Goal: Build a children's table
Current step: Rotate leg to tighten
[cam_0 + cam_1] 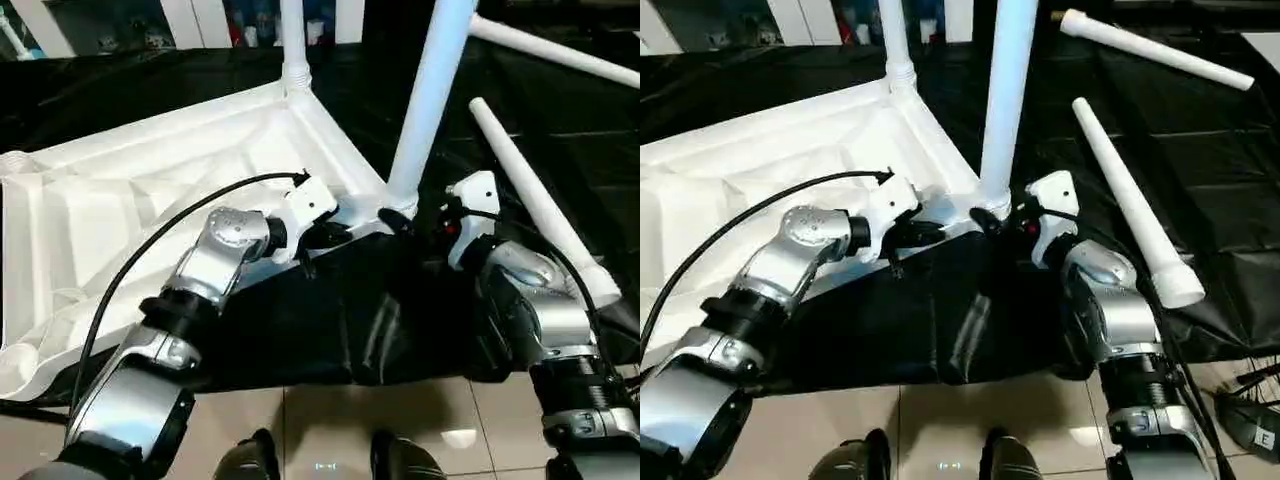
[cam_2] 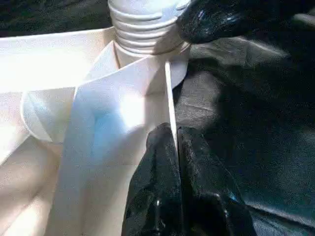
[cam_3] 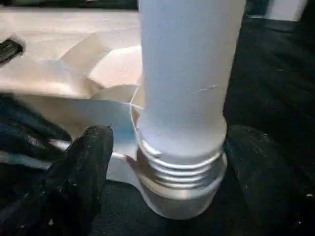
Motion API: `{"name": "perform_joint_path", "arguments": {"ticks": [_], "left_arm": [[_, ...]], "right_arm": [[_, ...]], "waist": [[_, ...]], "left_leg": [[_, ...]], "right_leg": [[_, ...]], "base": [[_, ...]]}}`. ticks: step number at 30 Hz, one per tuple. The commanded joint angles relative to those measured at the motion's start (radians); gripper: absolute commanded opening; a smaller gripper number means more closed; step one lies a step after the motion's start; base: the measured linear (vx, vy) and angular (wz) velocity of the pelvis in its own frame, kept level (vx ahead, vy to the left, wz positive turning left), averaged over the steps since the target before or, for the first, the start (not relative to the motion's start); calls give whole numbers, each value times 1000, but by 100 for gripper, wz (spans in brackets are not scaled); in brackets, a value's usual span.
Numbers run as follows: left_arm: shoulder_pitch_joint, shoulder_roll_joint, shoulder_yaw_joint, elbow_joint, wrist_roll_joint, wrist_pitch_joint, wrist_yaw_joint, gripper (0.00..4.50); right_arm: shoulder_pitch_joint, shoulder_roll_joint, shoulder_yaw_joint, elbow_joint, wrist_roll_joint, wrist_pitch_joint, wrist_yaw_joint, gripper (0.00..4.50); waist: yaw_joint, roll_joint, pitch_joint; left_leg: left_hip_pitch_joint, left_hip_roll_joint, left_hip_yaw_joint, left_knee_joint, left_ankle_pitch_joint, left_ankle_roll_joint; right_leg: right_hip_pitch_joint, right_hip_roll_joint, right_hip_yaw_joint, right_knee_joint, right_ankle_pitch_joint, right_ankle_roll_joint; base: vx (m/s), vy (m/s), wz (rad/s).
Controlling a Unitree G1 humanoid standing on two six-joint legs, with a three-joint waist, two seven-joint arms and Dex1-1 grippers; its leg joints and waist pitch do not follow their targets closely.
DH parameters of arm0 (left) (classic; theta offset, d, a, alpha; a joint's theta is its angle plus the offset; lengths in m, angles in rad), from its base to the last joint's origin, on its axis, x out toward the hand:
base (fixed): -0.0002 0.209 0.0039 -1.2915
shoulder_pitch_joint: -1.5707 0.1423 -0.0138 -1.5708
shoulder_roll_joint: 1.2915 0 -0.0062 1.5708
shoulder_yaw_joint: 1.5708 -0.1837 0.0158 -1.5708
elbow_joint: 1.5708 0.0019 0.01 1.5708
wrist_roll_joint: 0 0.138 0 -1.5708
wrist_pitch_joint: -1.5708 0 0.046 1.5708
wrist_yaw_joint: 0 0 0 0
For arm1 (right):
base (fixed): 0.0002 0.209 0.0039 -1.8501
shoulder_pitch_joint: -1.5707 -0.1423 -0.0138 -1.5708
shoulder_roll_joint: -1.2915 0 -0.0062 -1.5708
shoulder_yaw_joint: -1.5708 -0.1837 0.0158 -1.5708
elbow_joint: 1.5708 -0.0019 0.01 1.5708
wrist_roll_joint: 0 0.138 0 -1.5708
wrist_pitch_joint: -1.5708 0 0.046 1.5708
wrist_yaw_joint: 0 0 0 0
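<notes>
Children's table top (image 1: pixel 150 190), inverted on black sheet (image 1: pixel 560 130), ribbed underside up, lying ahead and to the left of both arms. Near-corner leg (image 1: pixel 430 100) standing in the socket closest to the claws, tilted slightly; threaded collar (image 3: pixel 179 164) visible above the socket mouth, hence judged not fully seated. Far-corner leg (image 1: pixel 292 40) upright in its own socket. Two loose legs (image 1: pixel 540 205) lying on the sheet to the right, well apart from the top. Left claw (image 2: pixel 174 147) clenched on the thin rim wall (image 2: pixel 169 98) just beside the near socket, apparently steadying the top. Right claw (image 3: pixel 172 142) released, fingers spread either side of the collar, with a gap visible on at least one side. Likely hazards from here: cross-threading or jamming if turned while tilted; toppling of the near-corner leg, given no grip on it at present; slipping of the left claw off the narrow rim under torque, letting the top spin or slide on the smooth sheet; fouling of the right forearm against the nearer loose leg during rotation.
</notes>
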Motion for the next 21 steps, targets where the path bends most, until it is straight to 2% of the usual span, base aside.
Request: {"name": "perform_joint_path", "arguments": {"ticks": [1, 2, 4, 7, 9, 12, 16, 19, 21], "left_arm": [[65, 18, -49, -15, -8, 14, -84, 0], [76, 33, -64, -26, 2, 14, -103, 0], [86, 53, -81, -43, 10, 29, -129, 0], [117, 106, -122, -94, 28, 42, -197, 0], [133, 132, -132, -119, 31, 40, -223, 0], [150, 160, -137, -151, 19, 36, -263, 0], [166, 188, -134, -187, 9, 37, -291, 0], [168, 201, -131, -193, 9, 39, -292, 0], [168, 203, -129, -197, 9, 43, -287, 0]], "right_arm": [[-13, -34, 36, 19, -10, -9, 71, 387], [-17, -48, 47, 28, -16, -12, 89, 387], [-23, -54, 53, 37, -23, -19, 96, 387], [-38, -68, 61, 54, -36, -30, 126, 387], [-38, -77, 67, 47, -29, -27, 172, 387], [-28, -94, 87, 28, -22, -27, 233, 387], [-18, -110, 113, 18, -11, -38, 292, 387], [-24, -113, 116, 35, -10, -49, 306, 387], [-27, -112, 116, 44, -10, -52, 315, 360]], "waist": [[-3, -23, -67], [-3, -24, -66], [-3, -25, -64], [-2, -23, -63], [-3, -22, -58], [0, -23, -58], [-1, -24, -58], [-2, -28, -57], [-1, -28, -58]], "left_leg": [[17, 30, -9, -40, -77, 171], [17, 29, -7, -37, -62, 186], [18, 30, -5, -36, -62, 198], [19, 34, -7, -38, -75, 189], [23, 37, -6, -41, -97, 170], [25, 38, -6, -41, -98, 159], [26, 38, -4, -39, -81, 165], [25, 37, -3, -38, -84, 164], [26, 37, -4, -38, -82, 161]], "right_leg": [[62, -35, 32, -42, -9, -284], [62, -36, 32, -38, 24, -292], [62, -37, 33, -38, 30, -299], [62, -39, 31, -38, -6, -300], [59, -36, 32, -39, -33, -303], [61, -36, 33, -34, -7, -311], [61, -36, 35, -31, 32, -321], [62, -36, 36, -30, 18, -320], [62, -37, 36, -30, 14, -321]], "base": [[0, 0, 0], [0, 0, 0], [0, 0, 0], [0, 0, 0], [0, 0, 0], [0, 0, 0], [0, 0, 0], [0, 0, 0], [0, 0, 0]]}}
